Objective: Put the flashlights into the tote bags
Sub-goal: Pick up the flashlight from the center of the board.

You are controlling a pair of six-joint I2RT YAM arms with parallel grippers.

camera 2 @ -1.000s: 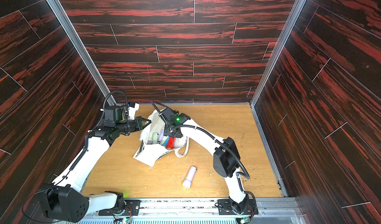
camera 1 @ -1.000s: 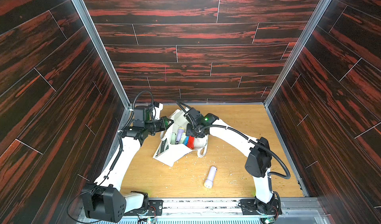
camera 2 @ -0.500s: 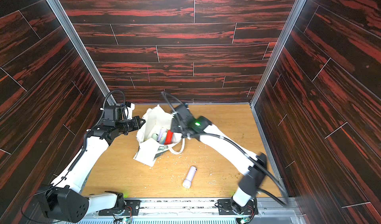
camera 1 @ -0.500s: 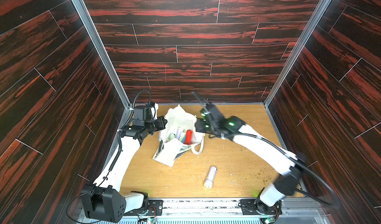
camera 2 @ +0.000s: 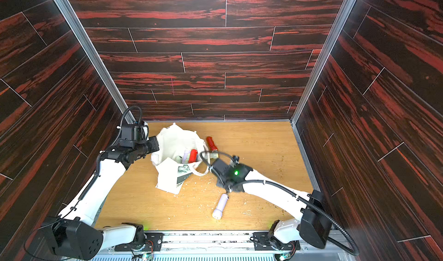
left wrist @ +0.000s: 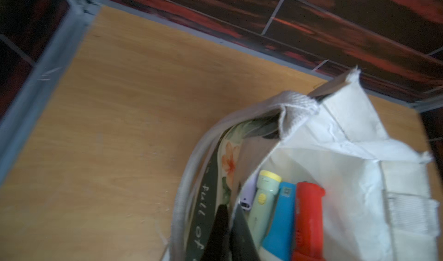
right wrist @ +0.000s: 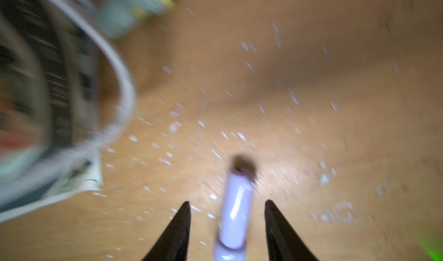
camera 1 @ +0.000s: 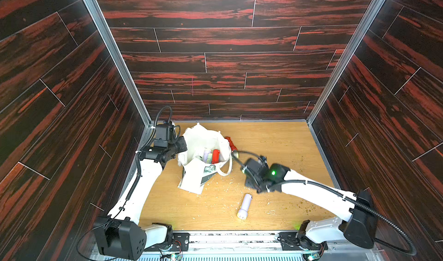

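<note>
The cream tote bag [camera 1: 203,137] stands open at the back left, and my left gripper [left wrist: 229,211] is shut on its printed left edge. Inside it lie lilac [left wrist: 248,196], mint [left wrist: 262,199], blue [left wrist: 280,220] and red [left wrist: 308,221] flashlights. A lilac flashlight [camera 1: 245,205] [camera 2: 220,205] lies on the table near the front. My right gripper [right wrist: 227,202] hangs open just above it, a finger on each side of its body [right wrist: 236,211], not touching. Right of the bag lie a red flashlight [camera 1: 231,143] and a mint one [right wrist: 134,10].
The wooden table [camera 1: 275,142] is strewn with small pale chips around the lilac flashlight. A bag handle [camera 1: 226,169] loops onto the table towards my right wrist. Dark wood-pattern walls close in the back and both sides.
My right arm has pulled out of the bag's mouth, swung to the front right and come down over the lilac flashlight on the table. The left gripper keeps its hold on the bag.
</note>
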